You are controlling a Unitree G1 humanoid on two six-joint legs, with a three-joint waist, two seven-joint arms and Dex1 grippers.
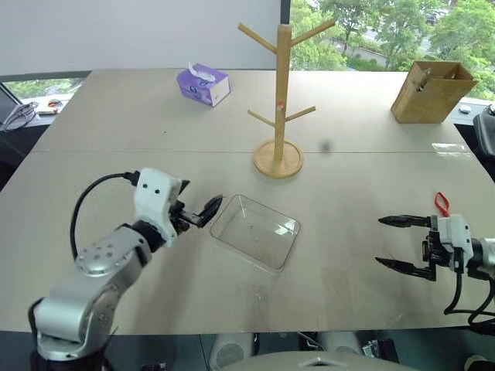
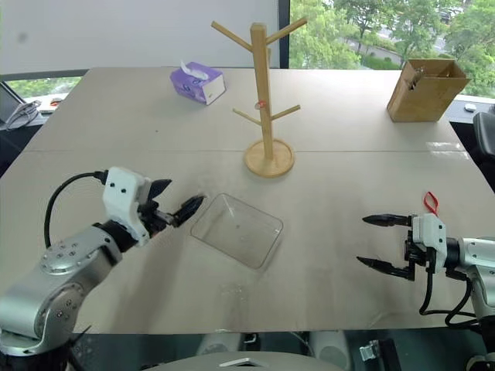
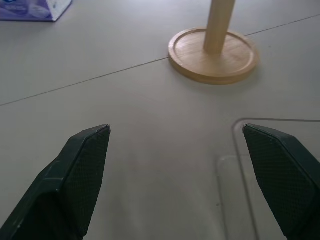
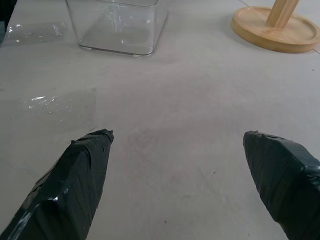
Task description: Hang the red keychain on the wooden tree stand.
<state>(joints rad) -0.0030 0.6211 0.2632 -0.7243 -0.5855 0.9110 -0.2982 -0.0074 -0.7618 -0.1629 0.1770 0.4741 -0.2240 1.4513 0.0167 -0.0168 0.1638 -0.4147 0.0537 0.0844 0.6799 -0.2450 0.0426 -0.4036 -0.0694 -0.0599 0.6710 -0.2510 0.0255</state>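
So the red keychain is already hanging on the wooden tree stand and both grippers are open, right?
Not quite. The red keychain lies on the table beside the right gripper, not on the wooden tree stand, as the left eye view shows. The left gripper and the right are open.

The wooden tree stand [image 1: 280, 100] is pale wood with a tiny red mark. The red keychain [image 1: 442, 204] lies on the beige surface [image 1: 348, 255]. A purple tissue box [image 1: 203, 83], clear tray [image 1: 255, 231], brown box [image 1: 431, 90]; black fingers [image 1: 402, 267].
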